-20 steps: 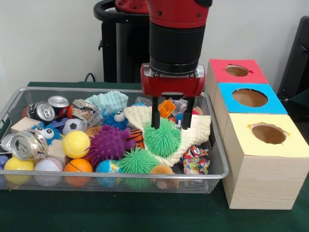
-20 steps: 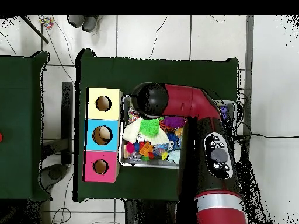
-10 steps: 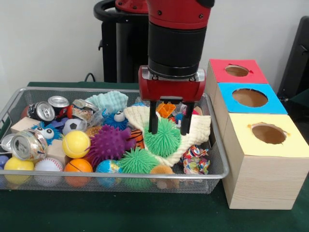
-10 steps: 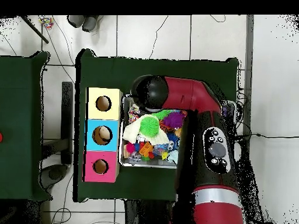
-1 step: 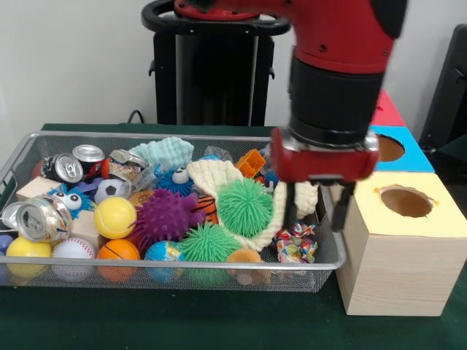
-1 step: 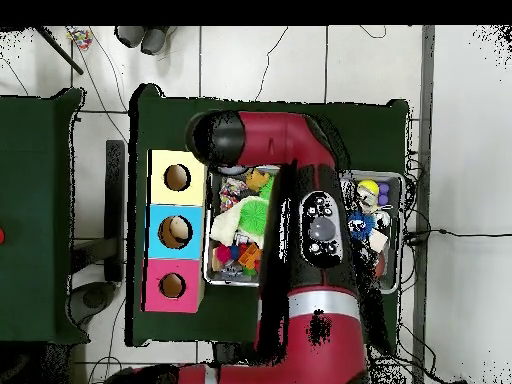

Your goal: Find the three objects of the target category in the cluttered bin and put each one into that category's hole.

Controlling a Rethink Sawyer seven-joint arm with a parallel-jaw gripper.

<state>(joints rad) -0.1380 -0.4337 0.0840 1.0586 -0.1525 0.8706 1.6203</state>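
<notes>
Claw [image 5: 315,208] spread and empty over the bin rim [image 5: 330,257]; green spiky ball [image 5: 245,207] sits beside it, unheld, on the cream cloth [image 5: 213,177].

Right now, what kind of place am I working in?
Probably a robotics lab: a wire bin of mixed toys on a green-clothed table, wooden sorting boxes with coloured, holed tops, and cables running over a tiled floor.

Even indoor light, soft shadows — end effector [image 5: 315,208] motion-blurred; cans [image 5: 45,219] show glare.
</notes>
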